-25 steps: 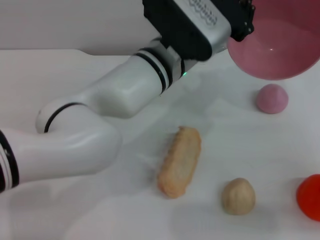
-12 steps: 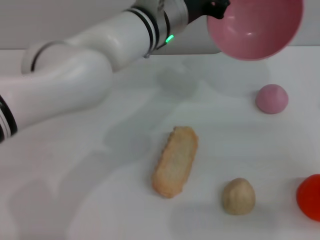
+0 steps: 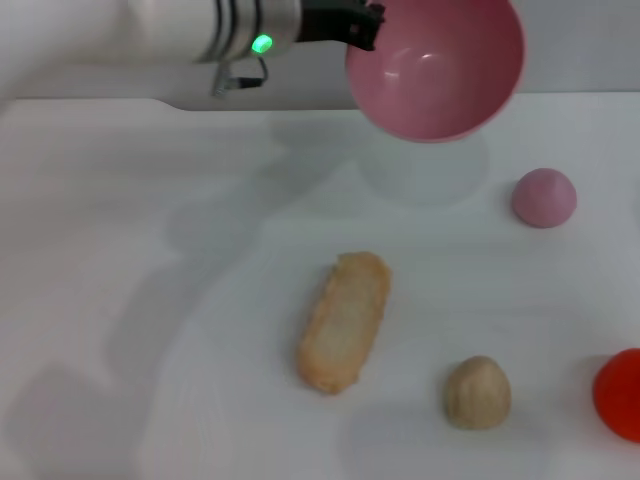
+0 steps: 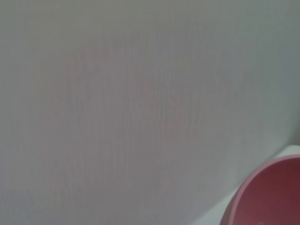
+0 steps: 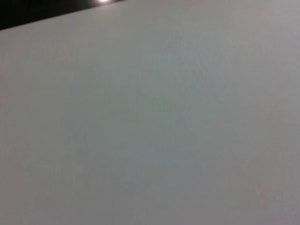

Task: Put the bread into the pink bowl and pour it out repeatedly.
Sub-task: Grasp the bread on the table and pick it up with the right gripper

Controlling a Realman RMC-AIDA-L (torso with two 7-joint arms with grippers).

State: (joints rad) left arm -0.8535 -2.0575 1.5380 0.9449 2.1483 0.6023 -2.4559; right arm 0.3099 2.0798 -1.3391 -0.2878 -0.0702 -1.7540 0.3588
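The white table (image 3: 120, 300) fills nearly the whole head view, with a grey wall along the top edge. Largest thing on view is the pink bowl (image 3: 437, 65), raised in the air at the upper middle to upper right of the frame, tipped so its glossy hollow faces the camera and shows nothing inside; its faint shadow lies on the table just below it. The left arm reaches in along the top edge from the upper left, a green light lit on its wrist, and the left gripper (image 3: 352, 22) meets the bowl's rim on the bowl's left side. The dark claw is clamped on that rim and carries the bowl clear of the table. In the left wrist view only a curved slice of the pink bowl (image 4: 269, 194) shows at the lower right corner, against plain grey wall.

The bread (image 3: 344, 321) lies flat on the table at the lower middle of the head view, pale tan side up, its long axis tilted slightly toward the upper right. It sits well below the claw and the bowl in the frame, apart from both.

Right of the bread, near the lower edge, stands a small round tan bun (image 3: 477, 392). A small pink dome (image 3: 544, 197) rests at the right, below the bowl. A red object (image 3: 620, 394) is cut off by the right edge.

The right gripper does not appear; its wrist view shows blank grey surface with a dark strip and a bright light at the top left.
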